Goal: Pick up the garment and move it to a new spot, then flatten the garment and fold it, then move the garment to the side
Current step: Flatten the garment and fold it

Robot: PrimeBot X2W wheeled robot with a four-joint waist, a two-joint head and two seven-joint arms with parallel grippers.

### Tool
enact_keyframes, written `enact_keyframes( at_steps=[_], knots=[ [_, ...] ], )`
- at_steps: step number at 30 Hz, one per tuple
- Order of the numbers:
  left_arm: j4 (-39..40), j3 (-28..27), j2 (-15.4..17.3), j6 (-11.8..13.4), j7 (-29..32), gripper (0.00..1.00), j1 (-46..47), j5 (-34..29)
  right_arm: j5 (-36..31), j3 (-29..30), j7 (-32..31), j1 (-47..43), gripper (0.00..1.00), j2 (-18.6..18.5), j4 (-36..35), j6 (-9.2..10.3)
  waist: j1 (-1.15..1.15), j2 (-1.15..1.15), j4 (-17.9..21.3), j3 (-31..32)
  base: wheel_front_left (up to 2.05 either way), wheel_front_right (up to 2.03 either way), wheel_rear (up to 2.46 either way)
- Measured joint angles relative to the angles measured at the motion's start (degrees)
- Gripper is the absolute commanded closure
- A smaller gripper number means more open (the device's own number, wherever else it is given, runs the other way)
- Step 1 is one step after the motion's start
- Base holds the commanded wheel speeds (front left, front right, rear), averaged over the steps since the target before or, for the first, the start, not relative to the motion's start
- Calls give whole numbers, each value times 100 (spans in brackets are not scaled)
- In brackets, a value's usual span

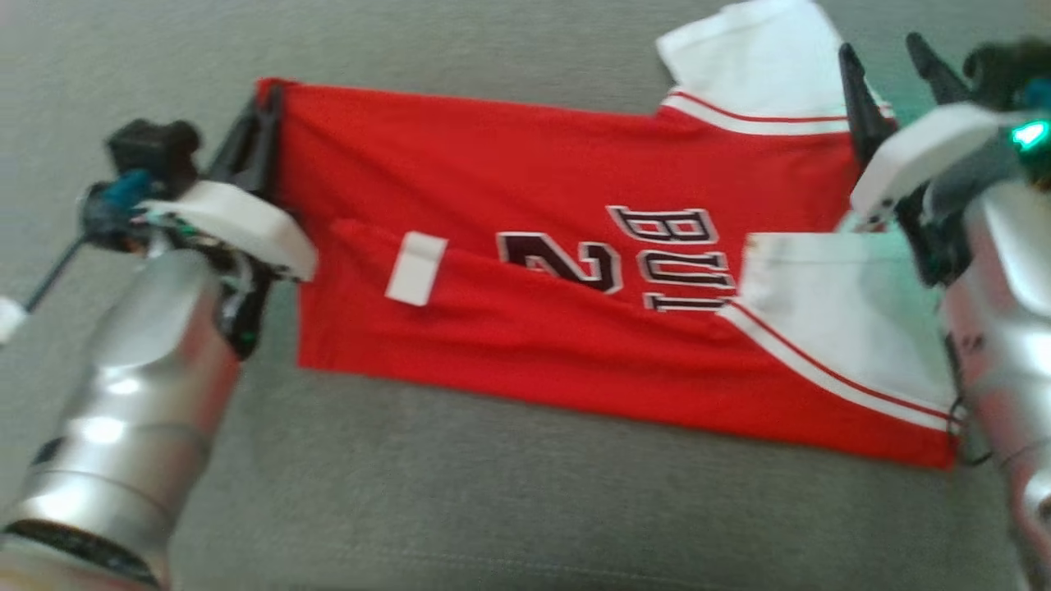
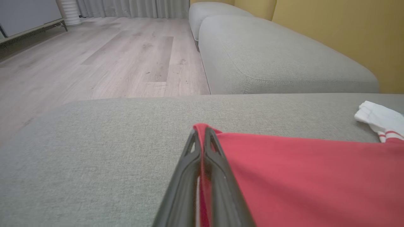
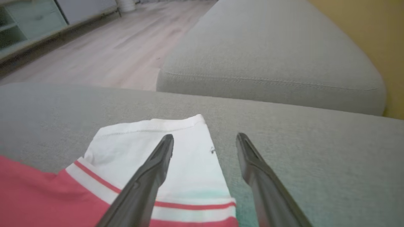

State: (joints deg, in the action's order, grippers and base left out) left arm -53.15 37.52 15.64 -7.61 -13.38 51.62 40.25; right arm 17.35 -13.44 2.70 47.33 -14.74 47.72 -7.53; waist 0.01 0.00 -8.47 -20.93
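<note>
The left end effector (image 2: 199,134) is clenched on the far hem corner of the garment (image 1: 525,353), at ten o'clock in the head view. The right end effector (image 3: 205,137) is released, its fingers astride the white sleeve (image 3: 151,138) edge at two o'clock. The garment lies part-folded on the sofa cushion (image 1: 493,509). Folding seems under way; next, the right must close on that sleeve.

All three views are lit evenly and softly, and only faint shadows are cast. The head view is smeared by motion blur, and pale glare is seen on the silver left forearm (image 1: 123,369). A green tint is thrown onto the white sleeve of the garment (image 3: 192,189). The left wrist view is rendered sharpest, though the sofa (image 2: 94,142) edge is bowed by the lens.
</note>
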Motion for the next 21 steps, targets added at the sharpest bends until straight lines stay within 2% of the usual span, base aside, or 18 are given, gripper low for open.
enact_keyframes(
  at_steps=[5, 9, 15, 21],
  knots=[
    [113, 385, -360, 1, -91, 100, 10, -11, 94, -381, -684, 704, 0, -227, 773, 0, -1, 0, -488, -42, 0, 0, 0],
    [182, 701, -517, 1, -100, 100, 48, 74, -22, -332, -913, 1306, 0, -353, 1378, 0, -1, 0, -817, -123, 0, 0, 0],
    [415, 880, -688, 1, -108, 100, 243, 175, -560, -97, -1092, 1771, 0, -731, 2285, 0, 0, 0, -1166, -299, 0, 0, 0],
    [538, 899, -731, 1, -108, 100, 251, 222, -726, 182, -1143, 1863, 0, -782, 2528, 0, 0, 0, -1315, -438, 0, 0, 0]
  ],
)
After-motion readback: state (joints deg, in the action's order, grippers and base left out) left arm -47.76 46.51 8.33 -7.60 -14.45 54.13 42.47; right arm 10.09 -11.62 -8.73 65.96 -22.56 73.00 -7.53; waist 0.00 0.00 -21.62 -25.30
